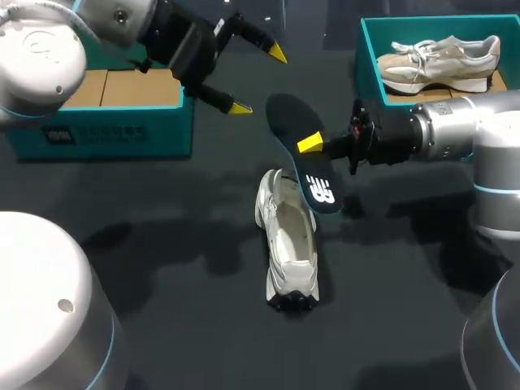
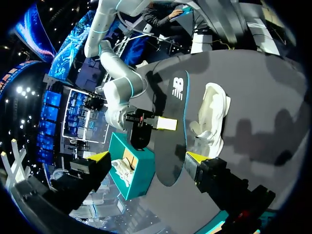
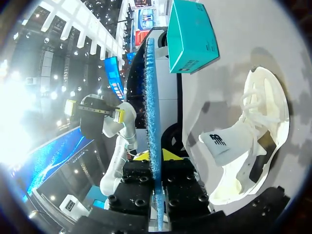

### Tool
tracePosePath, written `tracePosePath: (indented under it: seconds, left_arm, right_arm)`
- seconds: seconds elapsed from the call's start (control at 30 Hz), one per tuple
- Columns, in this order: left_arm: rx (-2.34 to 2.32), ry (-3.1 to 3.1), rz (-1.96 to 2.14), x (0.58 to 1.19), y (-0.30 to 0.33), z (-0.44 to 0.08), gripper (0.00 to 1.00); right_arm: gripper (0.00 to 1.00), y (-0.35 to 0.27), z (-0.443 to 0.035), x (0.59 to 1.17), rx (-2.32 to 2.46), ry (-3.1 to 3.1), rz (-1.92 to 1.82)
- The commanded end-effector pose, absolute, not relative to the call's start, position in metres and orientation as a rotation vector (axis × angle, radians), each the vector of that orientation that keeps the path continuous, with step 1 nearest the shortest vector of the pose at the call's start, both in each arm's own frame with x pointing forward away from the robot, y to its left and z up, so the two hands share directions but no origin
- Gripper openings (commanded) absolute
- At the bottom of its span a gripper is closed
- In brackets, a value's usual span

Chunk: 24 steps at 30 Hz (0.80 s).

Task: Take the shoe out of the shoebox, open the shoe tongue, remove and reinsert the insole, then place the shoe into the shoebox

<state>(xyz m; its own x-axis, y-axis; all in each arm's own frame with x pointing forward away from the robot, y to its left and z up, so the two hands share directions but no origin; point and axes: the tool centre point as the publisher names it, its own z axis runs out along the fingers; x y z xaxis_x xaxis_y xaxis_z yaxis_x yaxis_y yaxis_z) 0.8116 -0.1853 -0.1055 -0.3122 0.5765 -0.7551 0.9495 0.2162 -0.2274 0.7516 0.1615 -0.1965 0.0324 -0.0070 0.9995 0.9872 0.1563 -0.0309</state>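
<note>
My right gripper (image 1: 313,144) is shut on a dark insole (image 1: 321,191) and holds it tilted in the air, its lower end above and beside the white shoe (image 1: 288,244). That shoe lies on the dark table, heel toward the front edge. In the right wrist view the insole (image 3: 150,97) stands edge-on in the right gripper (image 3: 155,156), and the shoe (image 3: 253,141) lies beside it with its tongue pulled up. Up at the back left, my left gripper (image 1: 260,80) hangs open and holds nothing. From its wrist view the insole (image 2: 170,146) is ahead of the left gripper (image 2: 146,158).
A teal shoebox (image 1: 106,130) with brown cardboard showing on top stands at the back left, under my left arm. Another teal shoebox (image 1: 370,49) at the back right holds a beige shoe (image 1: 439,61). Bare dark table (image 1: 162,244) spreads to the left of the white shoe.
</note>
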Motion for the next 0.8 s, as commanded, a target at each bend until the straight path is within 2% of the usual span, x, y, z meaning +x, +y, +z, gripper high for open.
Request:
tracePosePath:
  seconds: [0.03,0.8]
  left_arm:
    - [1.718,2.241,-0.65,0.817,-0.206,-0.092,1.0]
    - [1.949,2.679,-0.184,0.837,-0.246,-0.088,1.0]
  right_arm:
    - [0.0,0.162,-0.197,0.751,-1.104,-1.249,-1.076]
    - [0.0,0.162,-0.197,0.751,-1.104,-1.249,-1.076]
